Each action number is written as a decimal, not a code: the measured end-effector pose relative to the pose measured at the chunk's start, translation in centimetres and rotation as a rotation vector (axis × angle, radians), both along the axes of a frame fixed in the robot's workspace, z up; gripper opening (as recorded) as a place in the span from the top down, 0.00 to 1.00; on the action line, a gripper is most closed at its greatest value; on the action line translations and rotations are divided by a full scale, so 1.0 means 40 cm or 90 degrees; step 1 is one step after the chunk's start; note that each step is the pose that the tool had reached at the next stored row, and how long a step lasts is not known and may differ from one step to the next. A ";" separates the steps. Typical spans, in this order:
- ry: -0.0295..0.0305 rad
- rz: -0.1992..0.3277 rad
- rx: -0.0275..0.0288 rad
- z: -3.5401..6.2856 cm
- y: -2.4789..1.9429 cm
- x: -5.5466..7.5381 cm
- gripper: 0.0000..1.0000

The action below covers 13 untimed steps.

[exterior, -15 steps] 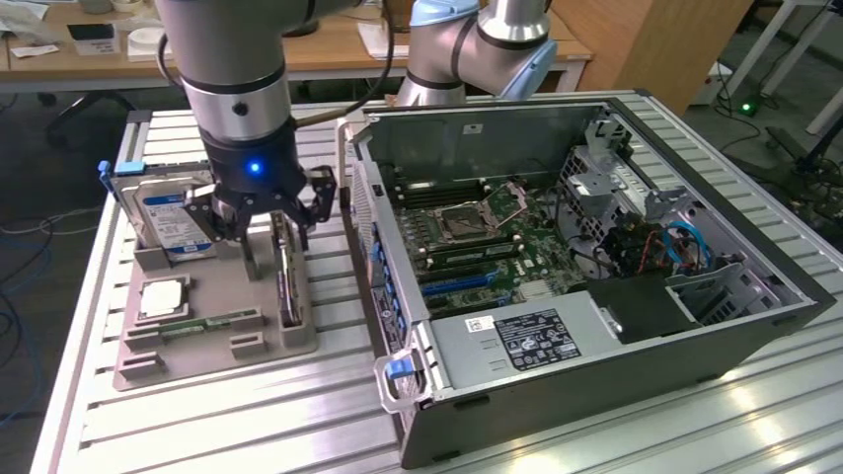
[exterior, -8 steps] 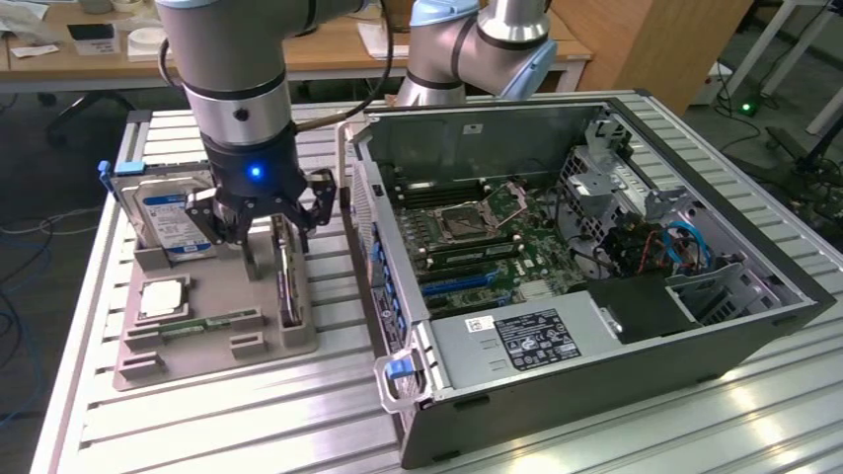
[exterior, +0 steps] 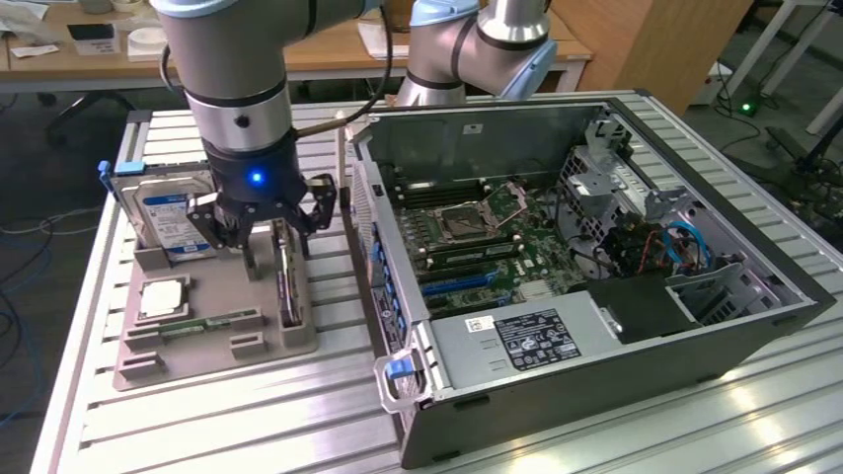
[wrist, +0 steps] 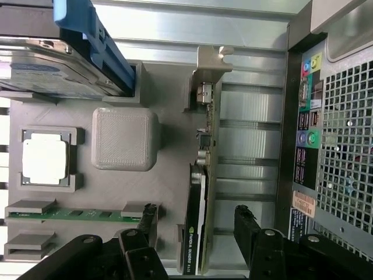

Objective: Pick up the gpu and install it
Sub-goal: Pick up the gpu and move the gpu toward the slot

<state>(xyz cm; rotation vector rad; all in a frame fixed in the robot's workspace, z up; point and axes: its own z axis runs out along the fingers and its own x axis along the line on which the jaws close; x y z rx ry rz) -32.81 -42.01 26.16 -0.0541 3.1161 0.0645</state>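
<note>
While the jaws were set wide open, the gpu [wrist: 197, 233] was seen standing on edge between them, untouched, in the grey holder [wrist: 116, 186]; an even, centred closure on both flat faces, away from its bracket [wrist: 208, 64], was judged best.

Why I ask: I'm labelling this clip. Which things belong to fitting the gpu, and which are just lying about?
In the job:
gpu, standing on edge in the grey holder
tool, open, astride the gpu
computer case, open, with its motherboard

Lying about, in the same holder:
hard drive
processor chip
memory stick
</note>
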 end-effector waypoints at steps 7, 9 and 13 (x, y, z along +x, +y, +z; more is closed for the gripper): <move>-0.0001 -0.006 0.0000 -0.008 -0.006 0.000 0.35; -0.0002 -0.006 0.0000 -0.011 -0.006 0.000 0.35; -0.0002 -0.006 0.0000 -0.017 -0.006 0.000 0.35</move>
